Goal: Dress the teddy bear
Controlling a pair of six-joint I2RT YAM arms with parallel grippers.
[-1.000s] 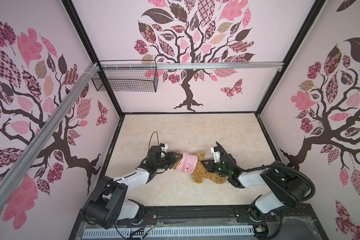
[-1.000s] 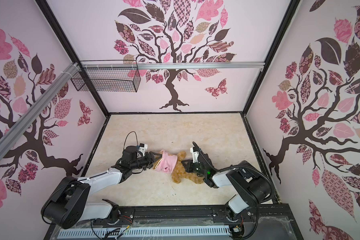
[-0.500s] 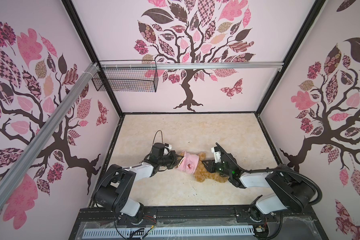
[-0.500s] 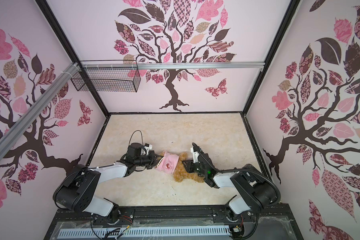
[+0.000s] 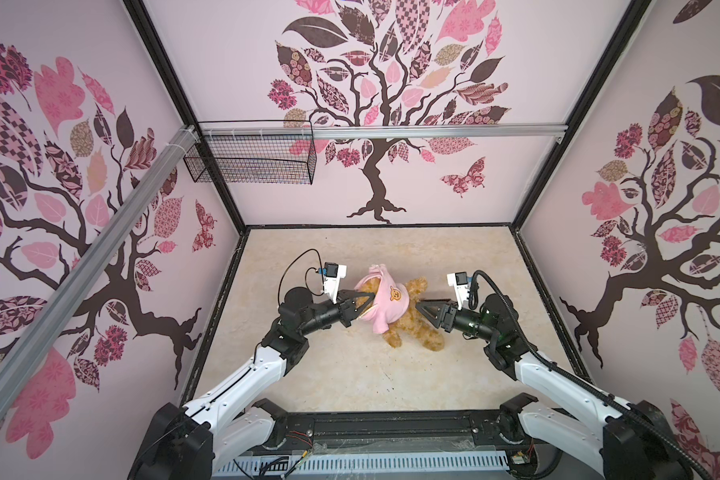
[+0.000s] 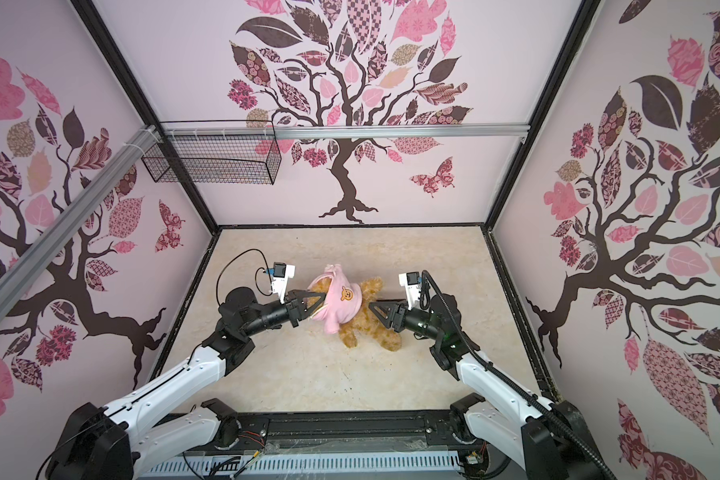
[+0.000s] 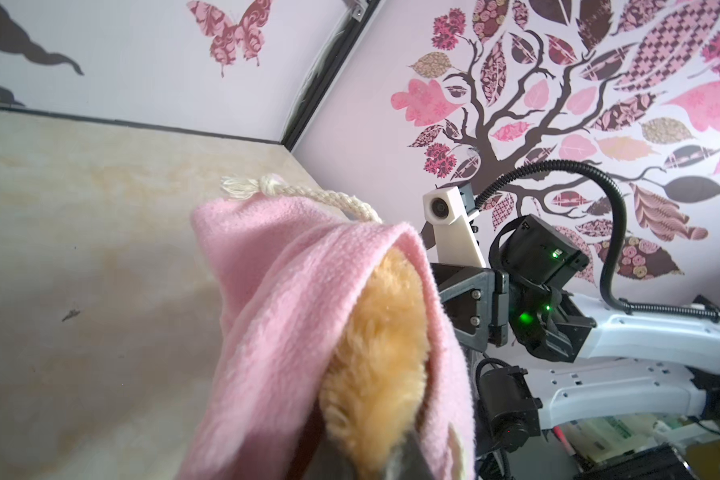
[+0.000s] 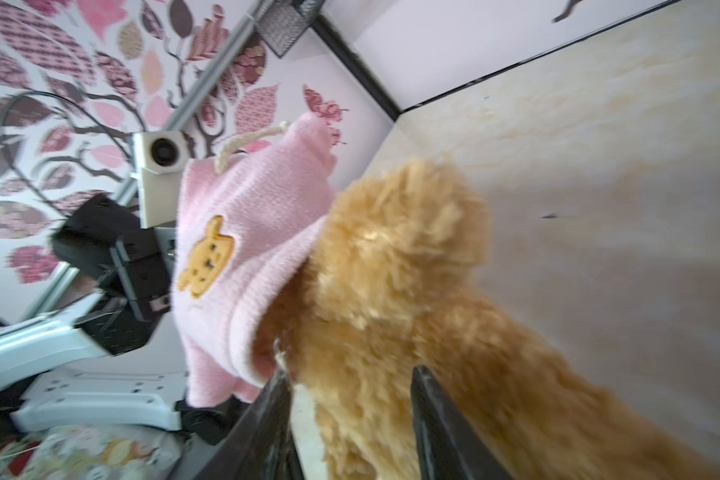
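Slanted teddy bear point(image 5: 427, 332): head end far-left, feet near-right.
Now the left gripper point(image 5: 370, 297) pinches its tan fur point(image 5: 387, 307); the right gripper point(image 5: 419, 306), clamped before, has sprung apart.

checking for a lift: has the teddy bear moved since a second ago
Yes. The teddy bear, mainly its end in the pink shirt, has shifted toward the back wall's black base strip.

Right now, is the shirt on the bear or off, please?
Partly on: the shirt covers the top of the bear; the rest lies bare. Sleeves: cannot tell.
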